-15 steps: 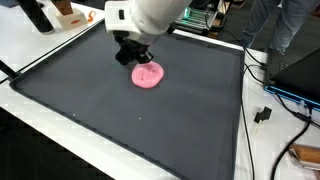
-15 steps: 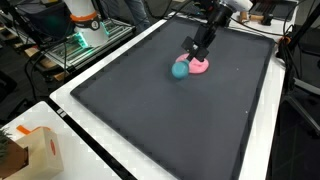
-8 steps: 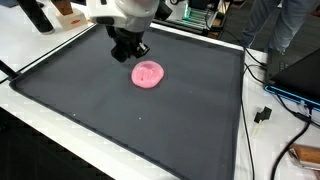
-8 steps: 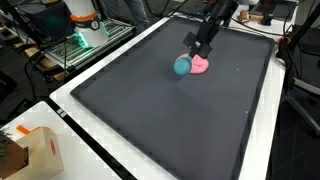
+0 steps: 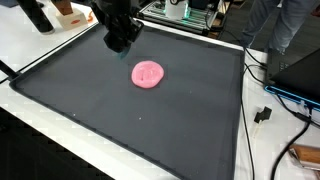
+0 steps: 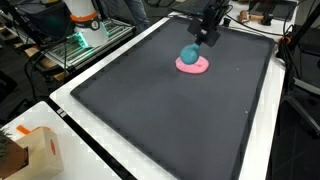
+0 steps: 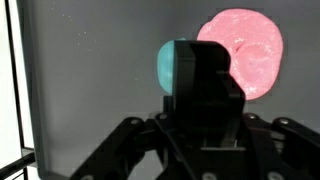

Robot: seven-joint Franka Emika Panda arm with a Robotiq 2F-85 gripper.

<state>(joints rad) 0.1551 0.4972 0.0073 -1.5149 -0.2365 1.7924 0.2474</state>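
Note:
A round pink piece of flattened dough (image 5: 148, 73) lies flat on a dark mat (image 5: 100, 115); it shows in both exterior views (image 6: 193, 66) and at the upper right of the wrist view (image 7: 252, 50). My black gripper (image 6: 204, 38) hangs above the far part of the mat, up and aside from the dough (image 5: 121, 42). It is shut on a small teal object (image 6: 188, 52), held in the air just above the dough's edge. In the wrist view the teal object (image 7: 171, 65) peeks out from behind the fingers (image 7: 205, 80), which hide most of it.
The mat (image 6: 150, 110) has a raised black rim on a white table. A cardboard box (image 6: 35, 150) stands at a near corner. Cables (image 5: 265, 112) and a person (image 5: 282, 30) are beside the table. Equipment racks (image 6: 85, 35) stand behind.
The gripper has risen and pulled away from the dough, carrying the teal object higher. The pink dough has stayed where it was.

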